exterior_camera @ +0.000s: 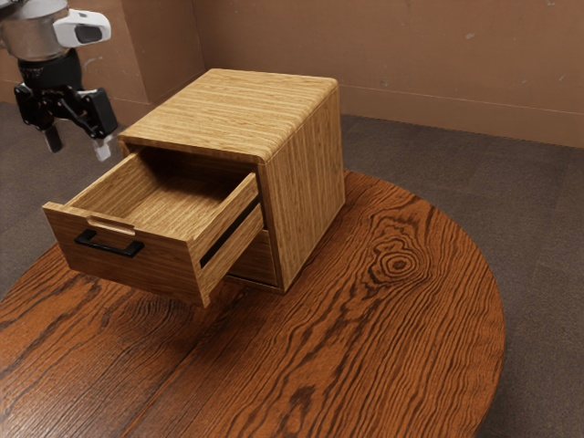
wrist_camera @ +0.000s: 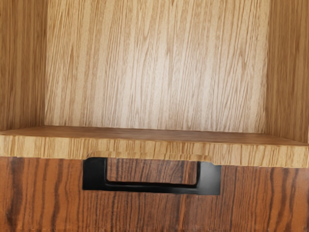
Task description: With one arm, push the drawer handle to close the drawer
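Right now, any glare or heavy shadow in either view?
Wrist view: soft pale glare mid drawer floor, slight sheen at one end of the black handle. Exterior view: dark shadow inside the drawer's rear, under the cabinet top; softer shadow on the table below the drawer front.

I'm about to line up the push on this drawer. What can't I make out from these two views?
- Drawer, far end: under the cabinet top in the exterior view; cut off by the wrist view's upper edge.
- Cabinet's lower front: mostly behind the drawer, exterior view.
- Cabinet's back: hidden by its own body, exterior view.
- Arm: cut off by the exterior view's upper left edges.
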